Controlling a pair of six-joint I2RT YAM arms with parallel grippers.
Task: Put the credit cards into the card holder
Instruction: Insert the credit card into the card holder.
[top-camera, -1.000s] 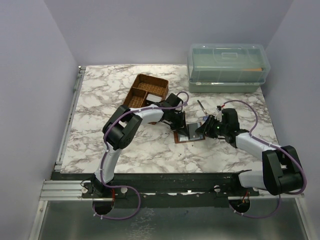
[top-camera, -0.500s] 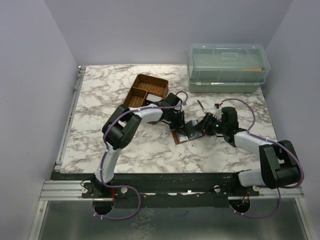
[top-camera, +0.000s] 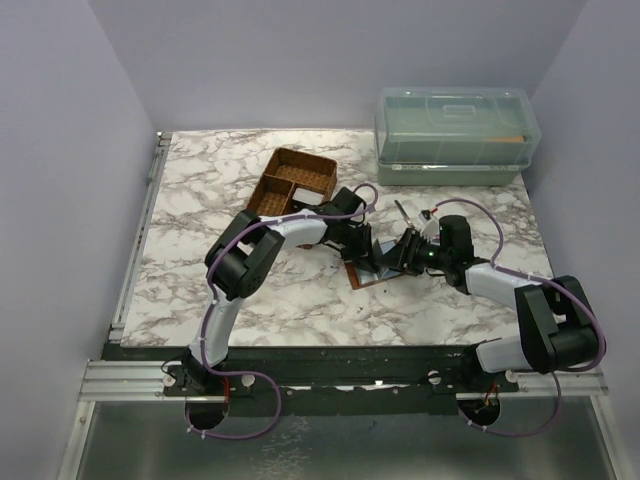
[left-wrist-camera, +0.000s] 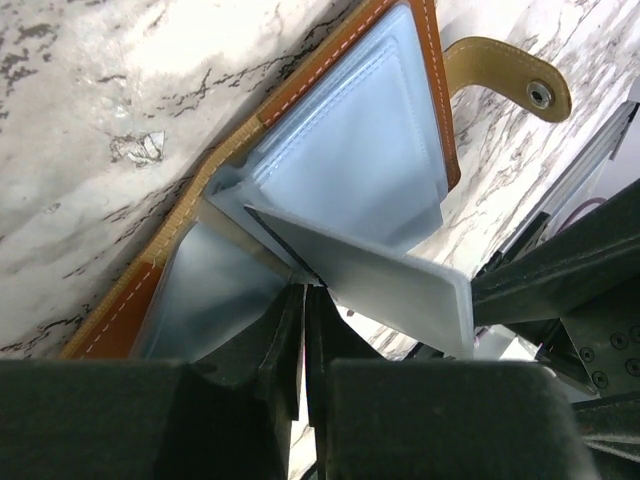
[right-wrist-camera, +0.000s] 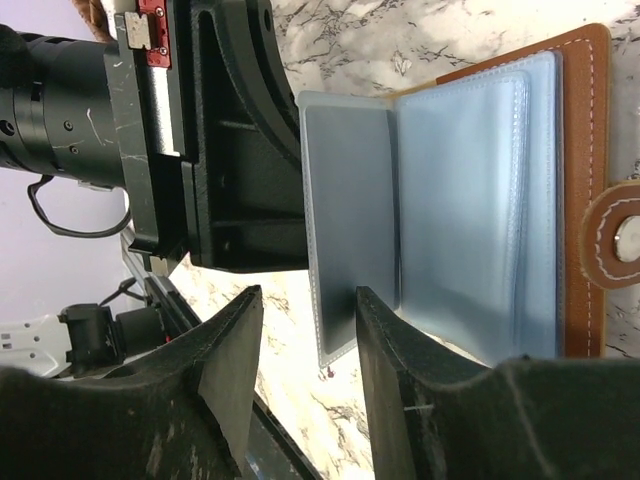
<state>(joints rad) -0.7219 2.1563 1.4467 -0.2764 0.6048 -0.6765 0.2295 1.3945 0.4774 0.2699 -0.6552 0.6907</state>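
The brown card holder lies open on the marble, with pale blue plastic sleeves and a snap tab. My left gripper is shut, its fingertips against one sleeve, and holds it upright. That raised sleeve looks dark grey; I cannot tell if a card is inside. My right gripper is open, its jaws on either side of the raised sleeve's free lower corner. The holder also shows in the right wrist view. No loose credit card is in view.
A brown divided basket stands behind the left arm. A clear lidded box is at the back right. A thin dark tool lies just behind the right gripper. A small scrap lies on the marble.
My right gripper has moved left, up to the card holder and the raised sleeve. The left gripper has stayed put, still holding the sleeve upright.
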